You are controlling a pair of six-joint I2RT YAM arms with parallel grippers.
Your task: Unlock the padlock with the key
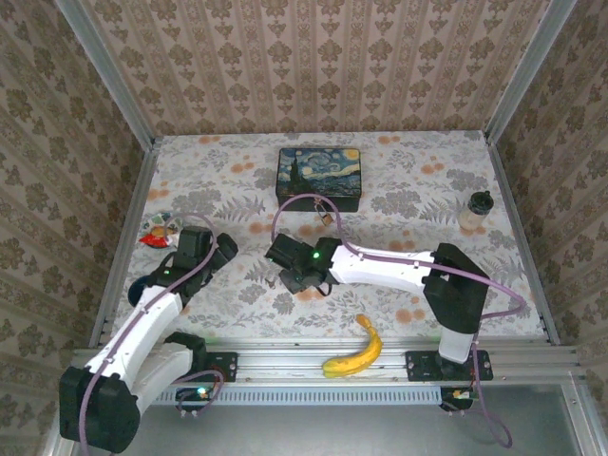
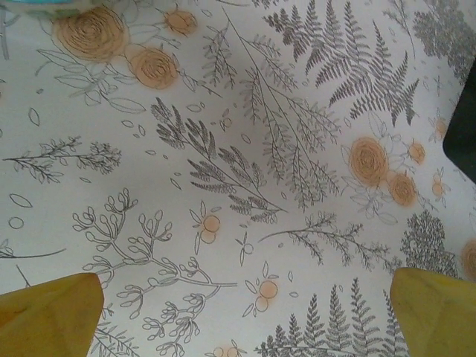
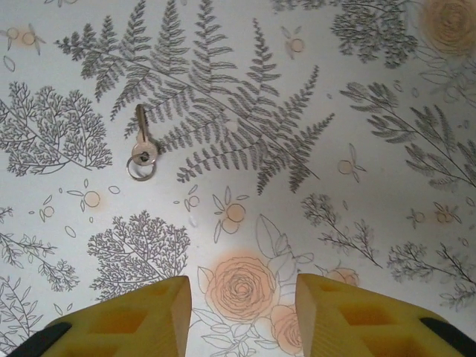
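Right fingers [image 3: 126, 323] stood partly apart and empty above the worktop [image 3: 387, 111]. We located the key [image 3: 141, 137] lying flat, ahead and to the left of them in the wrist view and clear of both tips. Its long axis ran nearly straight away from the fingers, blade pointing away, bow and ring nearest. We judged the right arm the nearer. Left fingers [image 2: 52, 316] stood wide apart, holding nothing. We found the padlock [image 1: 326, 218] just in front of the starry-night tin [image 1: 318, 174].
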